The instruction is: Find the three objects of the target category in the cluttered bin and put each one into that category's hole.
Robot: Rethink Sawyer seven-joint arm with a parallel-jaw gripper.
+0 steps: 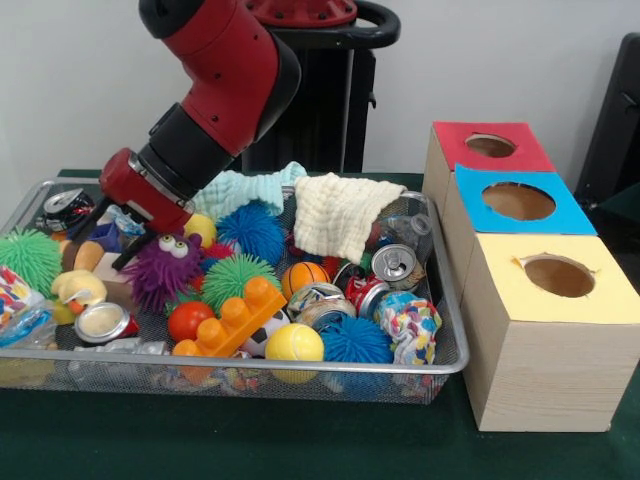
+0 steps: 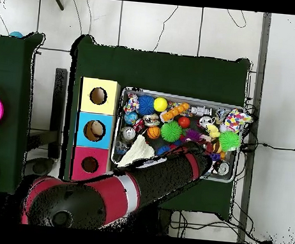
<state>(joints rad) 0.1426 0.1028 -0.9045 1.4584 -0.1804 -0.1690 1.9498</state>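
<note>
- Broadly, going left to right in the front view, the bin (image 1: 455, 300) of silver mesh fills the left and middle of the green worktop (image 1: 300, 440), crammed with toys, cans and cloths; it sits just beside the row of boxes, probably so that each carry is short.
- Far left inside it lie a green spiky ball (image 1: 28, 258) and a yellow rubber duck (image 1: 78, 290), with a crushed can (image 1: 65, 208) at the back corner.
- Next, the red and black arm slants down from above so that its end effector (image 1: 105, 240) reaches the back left of the clutter, just beside a purple spiky creature with eyes (image 1: 162, 270). Dark fingers poke down there, spread wide, but I cannot tell whether they grip anything; the overhead view hides them under the arm.
- Mid-bin sit an orange building block (image 1: 232, 318), a yellow ball (image 1: 294, 343) and a blue spiky ball (image 1: 252, 230); two cloths, pale green (image 1: 245, 190) and cream (image 1: 335, 212), drape the back rim and may cover more.
- Toward the right are several drink cans (image 1: 392, 264) and a crumpled colourful wrapper (image 1: 410, 322).
- Rightmost stand three wooden boxes, their tops red (image 1: 490, 146), blue (image 1: 518, 201) and yellow (image 1: 558, 276), each with a round hole; colour presumably marks category.
- Judging by the full bin, sorting looks barely begun.
</note>
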